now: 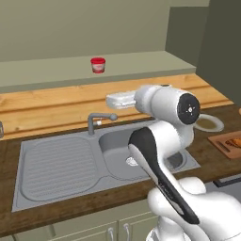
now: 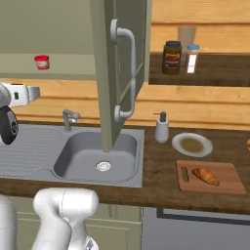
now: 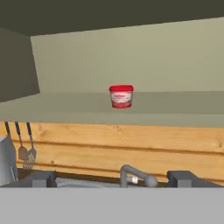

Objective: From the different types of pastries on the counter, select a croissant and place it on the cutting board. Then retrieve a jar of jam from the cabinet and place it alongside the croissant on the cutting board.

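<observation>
The jar of jam [image 1: 98,65] [image 2: 42,62], small and red with a pale label, stands on the shelf of the open cabinet [image 2: 119,73]. In the hand view the jar of jam [image 3: 121,96] is straight ahead, some way off. My gripper [image 3: 113,179] is open, fingertips [image 3: 43,178] wide apart with nothing between them. It hangs over the sink, below and in front of the shelf [image 1: 113,100] [image 2: 33,93]. The croissant [image 2: 205,176] [image 1: 234,142] lies on the cutting board [image 2: 229,185] [image 1: 221,141] on the counter [image 2: 161,166].
The open cabinet door with its long silver handle [image 2: 128,73] juts out over the sink [image 2: 73,151]. A faucet [image 1: 99,120], a soap dispenser [image 2: 161,128] and a round plate [image 2: 192,144] stand nearby. A dark brown jar [image 2: 171,57] sits on the right shelf. Utensils [image 3: 24,151] hang at left.
</observation>
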Controlling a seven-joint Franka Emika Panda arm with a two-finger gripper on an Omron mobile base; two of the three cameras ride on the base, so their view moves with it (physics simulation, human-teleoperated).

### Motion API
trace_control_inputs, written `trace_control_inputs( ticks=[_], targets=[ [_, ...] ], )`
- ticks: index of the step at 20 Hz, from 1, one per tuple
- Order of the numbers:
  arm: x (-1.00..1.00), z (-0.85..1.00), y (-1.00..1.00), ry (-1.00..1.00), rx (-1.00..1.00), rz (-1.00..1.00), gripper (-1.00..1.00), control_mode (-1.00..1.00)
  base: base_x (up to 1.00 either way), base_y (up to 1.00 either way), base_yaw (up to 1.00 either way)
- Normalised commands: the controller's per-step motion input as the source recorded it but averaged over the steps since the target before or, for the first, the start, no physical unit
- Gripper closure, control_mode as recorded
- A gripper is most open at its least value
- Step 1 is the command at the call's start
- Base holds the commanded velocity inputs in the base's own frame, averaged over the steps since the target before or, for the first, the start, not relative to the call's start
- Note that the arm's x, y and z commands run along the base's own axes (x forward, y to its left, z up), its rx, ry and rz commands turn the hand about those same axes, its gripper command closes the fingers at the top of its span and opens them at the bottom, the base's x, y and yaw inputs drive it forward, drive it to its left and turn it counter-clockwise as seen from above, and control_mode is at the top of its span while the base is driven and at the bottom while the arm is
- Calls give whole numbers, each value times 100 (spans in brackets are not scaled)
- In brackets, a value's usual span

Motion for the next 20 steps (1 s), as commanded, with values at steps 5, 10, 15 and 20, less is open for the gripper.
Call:
trace_control_inputs(
  ticks=[5,10,15,20],
  targets=[
    [-14,100,0,1,17,-6,-100,-100,0,0,0],
    [12,39,8,6,-3,-6,-100,-100,0,0,0],
    [23,0,5,3,-9,0,-100,-100,0,0,0],
    [32,-1,0,14,-6,2,-100,-100,0,0,0]
  ],
)
